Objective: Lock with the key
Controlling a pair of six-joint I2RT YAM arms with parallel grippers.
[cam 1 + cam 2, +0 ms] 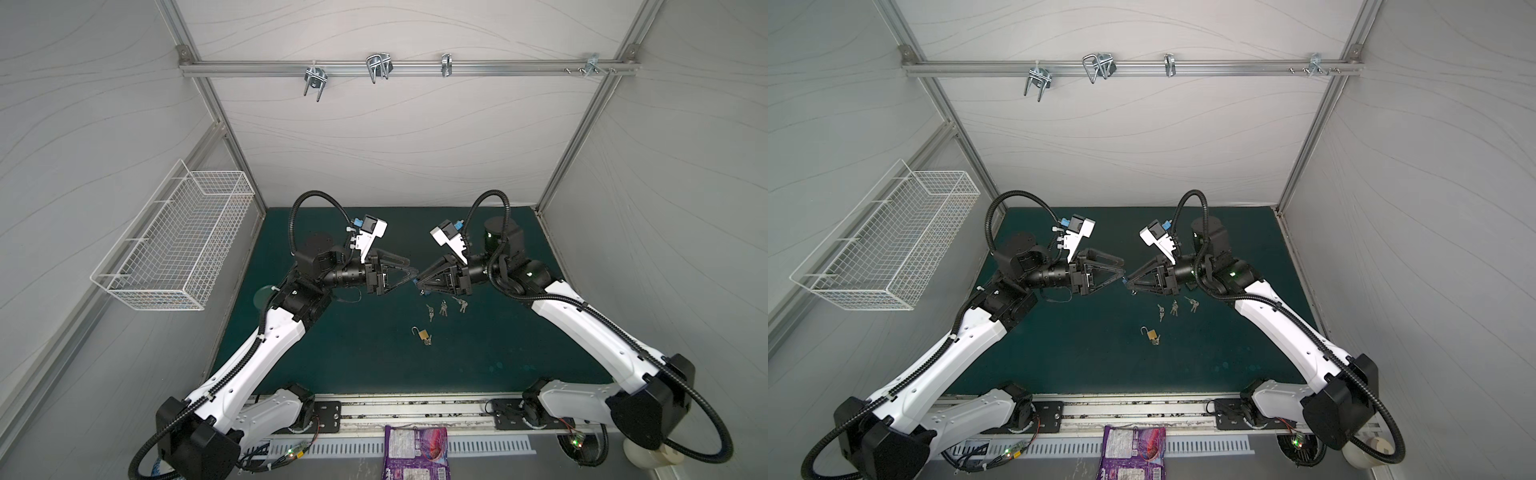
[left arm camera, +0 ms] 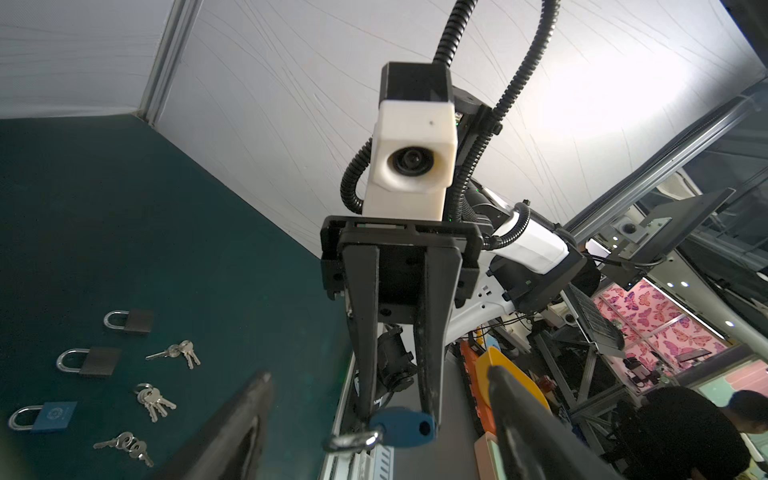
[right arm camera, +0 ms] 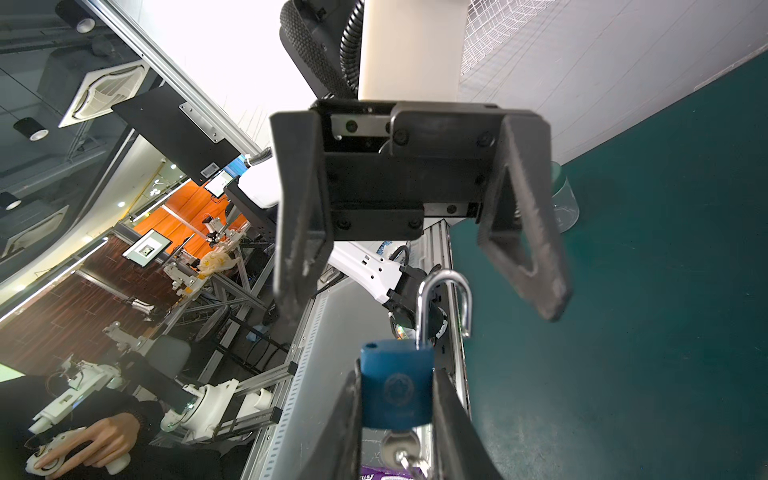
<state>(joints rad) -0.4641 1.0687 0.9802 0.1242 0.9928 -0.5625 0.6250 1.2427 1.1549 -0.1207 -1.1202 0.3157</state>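
Right pincer [image 3: 395, 370] is clamped on the body of a blue padlock [image 3: 395, 390], low in the centre of the right wrist frame. The shackle [image 3: 421, 316] stands swung open with one leg free. A silver key [image 3: 399, 442] sits in the keyhole at the bottom edge, with a ring hanging from it. Left pincer [image 3: 419, 307] faces it from the middle of that frame, jaws spread wide and holding nothing. In both top views the two meet almost tip to tip just below the centre of the frame.

Below them lies the dark green surface [image 1: 353, 353]. A white wire basket [image 1: 174, 249] hangs on the wall at the left. A rail [image 1: 519, 66] with metal hooks crosses the top. At the bottom edge sits a purple packet [image 1: 415, 451]; its print is too small to read.

A brass padlock [image 1: 423, 333] with its shackle open lies right of centre on the surface, and three key bunches [image 1: 443, 307] lie just above it. At the lower left of the left wrist frame, two dark padlocks [image 2: 133, 322] and a second blue padlock [image 2: 54, 415] lie shut, near more keys [image 2: 153, 401].

Both blue padlocks bear a round emblem. On the held one, the lettering under it is too blurred to read.
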